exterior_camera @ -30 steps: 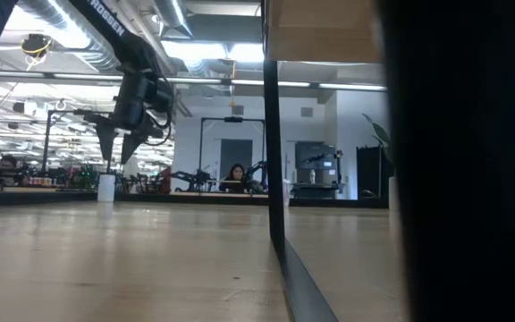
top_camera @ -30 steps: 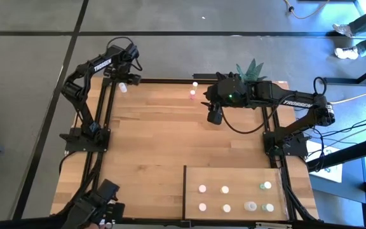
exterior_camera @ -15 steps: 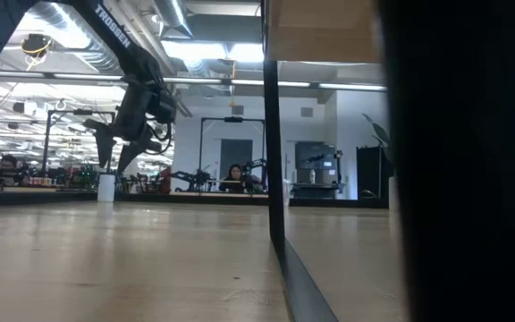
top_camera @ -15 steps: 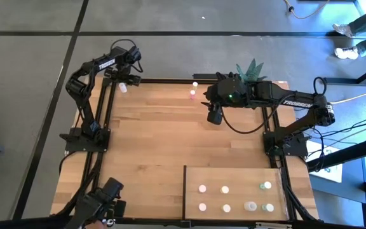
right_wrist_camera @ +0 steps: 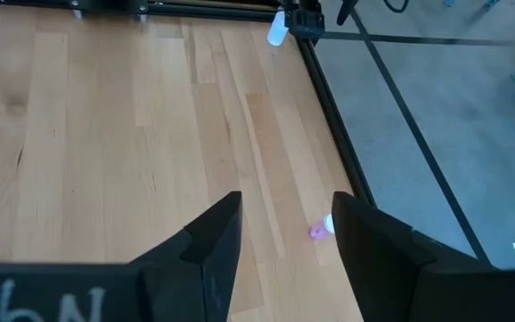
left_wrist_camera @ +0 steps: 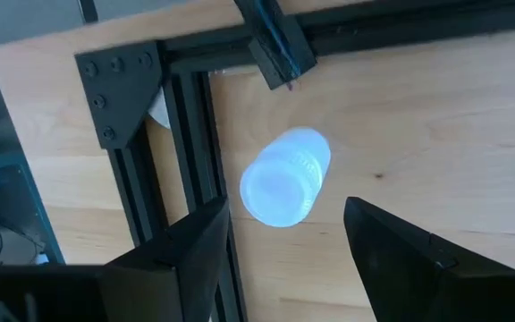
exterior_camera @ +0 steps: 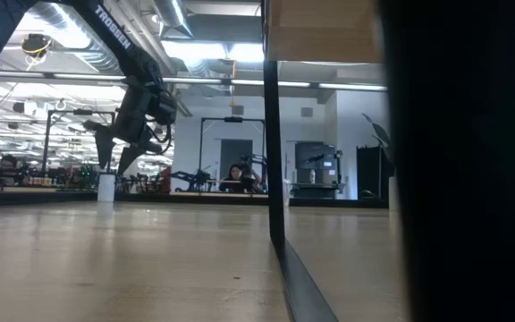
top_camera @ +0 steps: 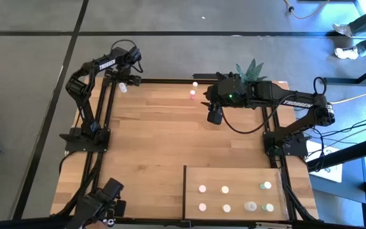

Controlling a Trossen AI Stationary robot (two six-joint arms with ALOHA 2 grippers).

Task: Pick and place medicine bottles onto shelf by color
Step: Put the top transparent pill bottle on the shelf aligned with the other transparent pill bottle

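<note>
Most of the sorting looks done; seven medicine bottles sit on the shelf [top_camera: 192, 191], the pale panel at the near right corner of the table [top_camera: 145, 140]; two whitish ones [top_camera: 203, 188] and [top_camera: 203, 207] stand toward the shelf's left edge, two more [top_camera: 225, 189] and [top_camera: 227, 208] at its middle, and a greenish group [top_camera: 266, 186], [top_camera: 251, 206], [top_camera: 269, 207] near its right edge; whether every colour is correctly grouped cannot be told from above.

Three bottles appear to be left, all along the far edge of the table, well away from the shelf: a whitish one standing upright at the far left corner, just beside the dark frame post [left_wrist_camera: 123, 98]; a pink one [top_camera: 192, 95] and a pale one [top_camera: 195, 84] further along that edge, toward the plant [top_camera: 250, 68].

The left hand [left_wrist_camera: 284, 250] hangs over the upright bottle, fingers parted on either side of it and holding nothing; the right hand [right_wrist_camera: 280, 237] hovers near the pink bottle [right_wrist_camera: 316, 232], fingers likewise apart and empty; so neither remaining pick has yet been made.
</note>
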